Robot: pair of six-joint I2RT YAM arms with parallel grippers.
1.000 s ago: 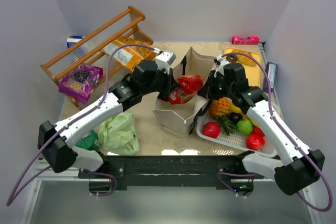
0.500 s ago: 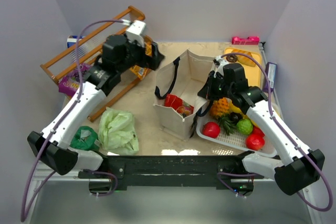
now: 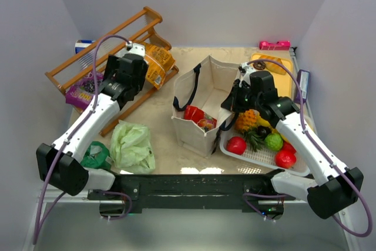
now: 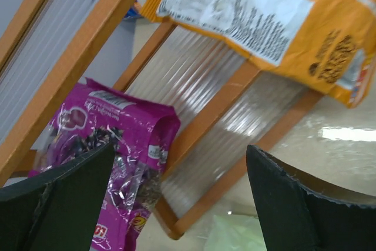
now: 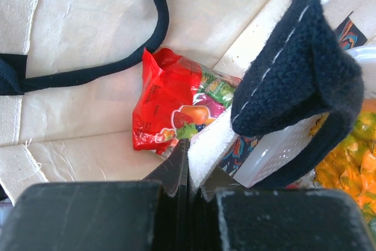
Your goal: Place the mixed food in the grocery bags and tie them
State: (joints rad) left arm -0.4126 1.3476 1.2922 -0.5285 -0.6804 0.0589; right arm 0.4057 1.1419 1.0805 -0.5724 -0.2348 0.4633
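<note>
Lining up on the purple packet (image 4: 111,163) now, and we find it tucked against the wooden rack (image 3: 88,57), well left of the canvas tote (image 3: 202,107). Our left gripper (image 4: 179,204) hovers out on that same side of the tote, jaws spread wide with nothing between them. The danger, we reckon, is that slick film: a shallow pinch could slide off, or a finger could catch a rack rail and drag the frame. The orange packet (image 4: 264,22), draped on the rack nearer the tote, could get knocked loose. The purple one looks glossy, puffed and creased, with dark fruit printed on it. At the tote itself, our right gripper (image 5: 188,163) is clamped on the right rim, propping the mouth open. A red packet (image 5: 170,107) lies inside. If that pinch slips, the tote may sag shut.
</note>
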